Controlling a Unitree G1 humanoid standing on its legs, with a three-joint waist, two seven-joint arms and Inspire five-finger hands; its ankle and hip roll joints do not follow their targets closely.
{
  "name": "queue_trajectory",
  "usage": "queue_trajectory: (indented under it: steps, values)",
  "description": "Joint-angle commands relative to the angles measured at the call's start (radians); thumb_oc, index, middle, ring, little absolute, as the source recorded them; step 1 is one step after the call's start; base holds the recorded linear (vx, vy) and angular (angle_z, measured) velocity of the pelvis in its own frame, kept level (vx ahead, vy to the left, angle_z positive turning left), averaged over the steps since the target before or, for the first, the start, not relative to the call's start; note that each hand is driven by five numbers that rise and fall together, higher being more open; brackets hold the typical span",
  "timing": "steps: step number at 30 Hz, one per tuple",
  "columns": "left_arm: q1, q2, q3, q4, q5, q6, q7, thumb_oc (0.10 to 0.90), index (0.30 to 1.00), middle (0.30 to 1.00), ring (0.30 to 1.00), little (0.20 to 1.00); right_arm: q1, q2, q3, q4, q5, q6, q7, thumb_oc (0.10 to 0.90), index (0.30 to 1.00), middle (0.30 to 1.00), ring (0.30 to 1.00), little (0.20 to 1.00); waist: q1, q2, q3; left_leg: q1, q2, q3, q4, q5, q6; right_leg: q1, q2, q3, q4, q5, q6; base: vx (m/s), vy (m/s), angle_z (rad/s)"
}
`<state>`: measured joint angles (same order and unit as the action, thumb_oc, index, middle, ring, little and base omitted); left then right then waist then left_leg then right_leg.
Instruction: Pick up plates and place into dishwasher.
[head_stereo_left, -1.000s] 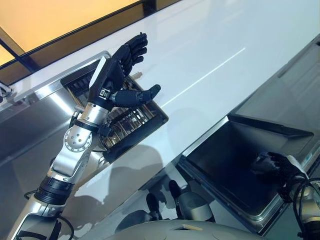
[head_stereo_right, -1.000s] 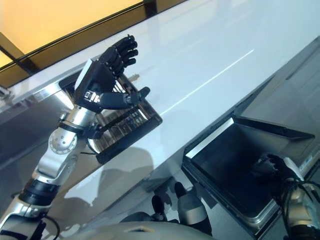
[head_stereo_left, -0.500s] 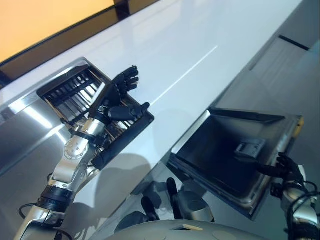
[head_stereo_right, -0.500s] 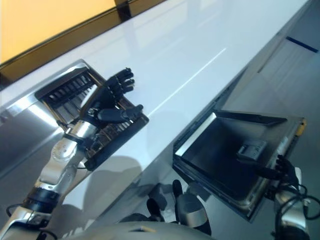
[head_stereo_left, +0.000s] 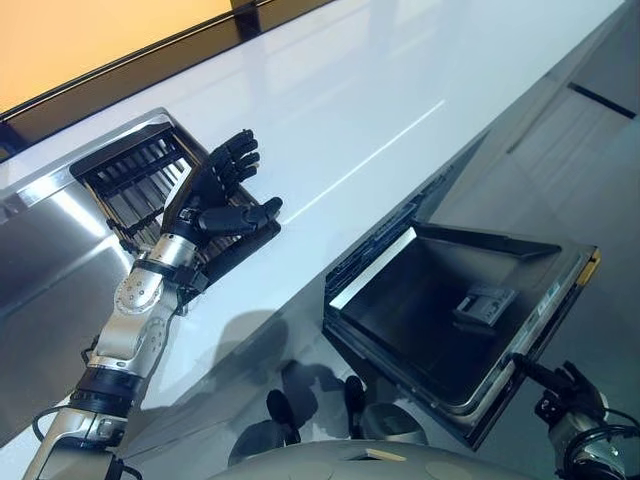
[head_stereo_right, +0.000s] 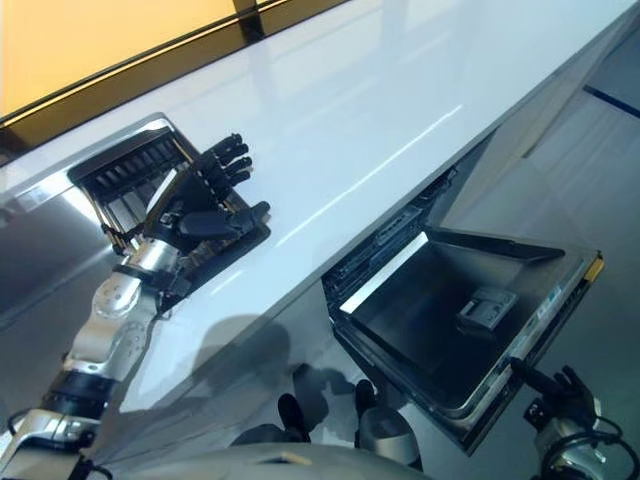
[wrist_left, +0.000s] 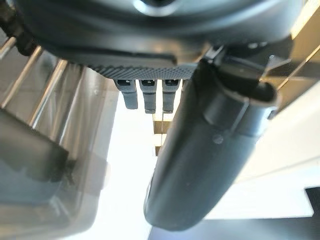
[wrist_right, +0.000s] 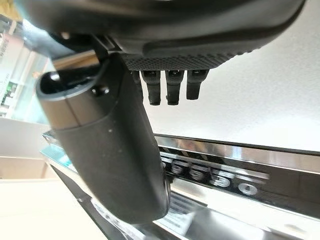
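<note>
White countertop runs diagonally across the head views from about 7 o'clock up to 1 o'clock, glossy and bare along its length, with a dark band and an orange wall beyond its far edge.

At the counter's left end the left hand hovers over a dark dish rack, fingers straight and spread, thumb held out toward 3 o'clock, gripping nothing. Its wrist view agrees: fingers extended, thumb forward, metal rack bars passing beside them. Rack slats run roughly from 8 o'clock to 2 o'clock, and the rack sits in a steel sink surround that spreads toward 8 o'clock. I cannot make out any plate in the rack or in either hand.

Right hand is low at 5 o'clock, just off the outer corner of the dishwasher door, with fingers reaching toward the door's rim; the wrist view shows fingers relaxed and empty above a steel edge with a row of buttons.

Dishwasher door lies dropped open, its long edge parallel to the counter front, its inner face up, with a detergent cup near the middle. Open floor spreads to 3 o'clock of the door. No print is legible.
</note>
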<state>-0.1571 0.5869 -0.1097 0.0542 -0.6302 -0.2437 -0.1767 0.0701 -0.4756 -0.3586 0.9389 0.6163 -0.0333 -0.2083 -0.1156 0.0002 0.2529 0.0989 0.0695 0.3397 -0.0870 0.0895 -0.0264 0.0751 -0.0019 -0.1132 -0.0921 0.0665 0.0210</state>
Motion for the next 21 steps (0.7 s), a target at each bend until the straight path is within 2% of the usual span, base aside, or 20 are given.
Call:
queue_trajectory:
  steps: [1,4,5,7,9,12,16,21]
  values:
    - [-0.050,-0.005,0.058,-0.023,-0.021,-0.095,0.022,0.800,0.900,0.900,0.900,0.900,0.034,-0.101,-0.124,0.094,0.103,-0.106,-0.034,0.800,0.900,0.900,0.900,0.900,-0.019,0.002,0.011,-0.129,0.002,-0.099,0.068,-0.002,-0.035,0.043,0.020,-0.018,0.100,-0.099,0.029,-0.22,-0.140,0.00]
    - [-0.053,0.000,0.061,-0.054,-0.025,-0.103,0.023,0.800,0.900,0.900,0.900,0.900,-0.002,-0.124,-0.113,0.169,0.102,-0.149,-0.051,0.800,0.900,0.900,0.900,0.900,-0.002,-0.016,0.012,-0.156,-0.024,-0.156,0.291,-0.150,0.003,0.009,-0.033,-0.016,0.110,-0.082,0.021,-0.22,-0.053,-0.17]
    - [-0.050,0.003,0.064,-0.087,-0.025,-0.090,0.036,0.800,0.900,0.900,0.900,0.900,-0.016,-0.124,-0.105,0.165,0.080,-0.152,-0.090,0.800,0.900,0.900,0.900,0.900,-0.001,-0.007,0.011,-0.129,-0.040,-0.197,0.274,-0.169,0.011,-0.010,-0.035,0.000,0.121,-0.081,0.027,-0.14,0.044,-0.23]
    - [-0.059,0.010,0.061,-0.096,-0.037,-0.093,0.041,0.800,0.900,0.900,0.900,0.900,-0.025,-0.123,-0.100,0.167,0.118,-0.146,-0.091,0.800,0.900,0.900,0.900,0.900,-0.011,0.019,0.010,-0.074,-0.049,-0.227,0.182,-0.148,0.015,-0.041,-0.020,0.014,0.141,-0.083,0.032,-0.10,0.066,-0.24]
    - [-0.093,0.016,0.041,-0.099,-0.035,-0.082,0.039,0.800,0.900,0.900,0.900,0.900,-0.034,-0.103,-0.098,0.208,0.174,-0.133,-0.034,0.800,0.900,0.900,0.900,0.900,-0.018,0.035,0.020,-0.049,-0.057,-0.237,0.138,-0.140,0.019,-0.066,-0.024,0.016,0.158,-0.079,0.046,-0.15,0.055,-0.03]
    - [-0.114,0.030,0.032,-0.121,-0.013,-0.075,0.046,0.800,0.900,0.900,0.900,0.900,-0.048,-0.100,-0.082,0.258,0.252,-0.105,0.035,0.800,0.900,0.900,0.900,0.900,-0.017,0.047,0.034,-0.055,-0.065,-0.235,0.133,-0.142,0.026,-0.088,-0.037,0.015,0.174,-0.081,0.054,-0.16,0.039,0.02]
    - [-0.117,0.039,0.038,-0.151,-0.004,-0.071,0.069,0.800,0.900,0.900,0.900,0.900,-0.052,-0.098,-0.071,0.277,0.271,-0.061,0.106,0.800,0.900,0.900,0.900,0.900,-0.018,0.068,0.047,-0.069,-0.081,-0.239,0.146,-0.149,0.030,-0.102,-0.047,0.027,0.181,-0.080,0.056,-0.10,0.068,-0.01]
    - [-0.109,0.037,0.064,-0.168,-0.013,-0.068,0.058,0.800,0.900,0.900,0.900,0.900,-0.043,-0.076,-0.053,0.282,0.331,-0.017,0.317,0.800,0.900,0.900,0.900,0.900,-0.021,0.098,0.054,-0.066,-0.098,-0.239,0.152,-0.159,0.037,-0.104,-0.065,0.039,0.188,-0.084,0.057,-0.01,0.088,-0.03]
